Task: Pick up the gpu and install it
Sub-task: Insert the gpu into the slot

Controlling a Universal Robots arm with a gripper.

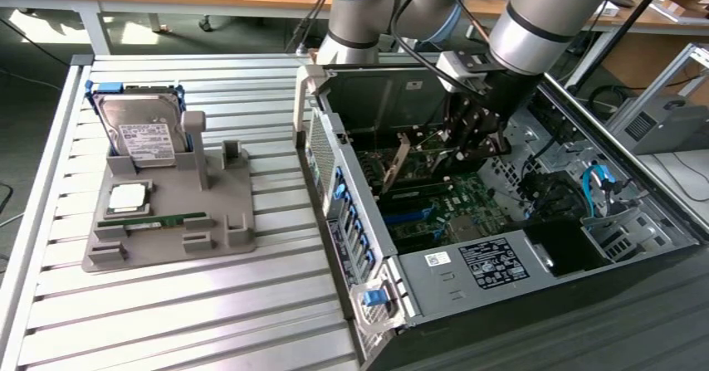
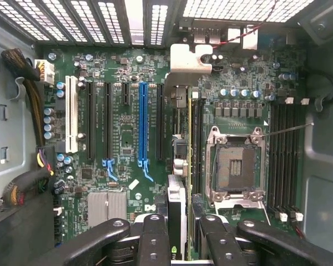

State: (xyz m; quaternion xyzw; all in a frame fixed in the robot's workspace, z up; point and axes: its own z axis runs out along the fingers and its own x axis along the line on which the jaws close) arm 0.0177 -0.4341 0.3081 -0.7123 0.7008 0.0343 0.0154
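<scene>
You have the arm reaching down into the open computer case (image 1: 369, 259), which lies on its side at the exterior view's right of the slatted surface (image 1: 166, 321). The gripper (image 1: 477, 141) hangs above the motherboard (image 2: 122, 138), roughly midway along the case. The fingers (image 2: 155, 235) are clamped on the gpu (image 2: 177, 202), one on each flat face, with the card standing on edge between them.

In the wrist view the gpu runs away from the fingers toward the perforated rear wall of the case; its silvery bracket (image 2: 190, 58) sits at that far end, close to the wall. The card lies alongside the long blue slot (image 2: 144, 122), on the side toward the processor socket (image 2: 235, 166), with a black slot between it and the blue one. A white slot (image 2: 72, 122) is further off, well apart from the card. You cannot tell from either view whether the card's lower edge is touching a slot or hangs above it.

In the exterior view the gpu's bracket shows as a thin tilted strip just beside the gripper, on the exterior view's left of it, inside the case.

On the exterior view's left, well apart from the case, a grey holder (image 1: 166, 238) rests on the surface. A hard drive (image 1: 139, 130) stands upright at its far end; a square chip (image 1: 128, 195) lies flat nearer; a green memory stick (image 1: 155, 220) lies just near of that.
</scene>
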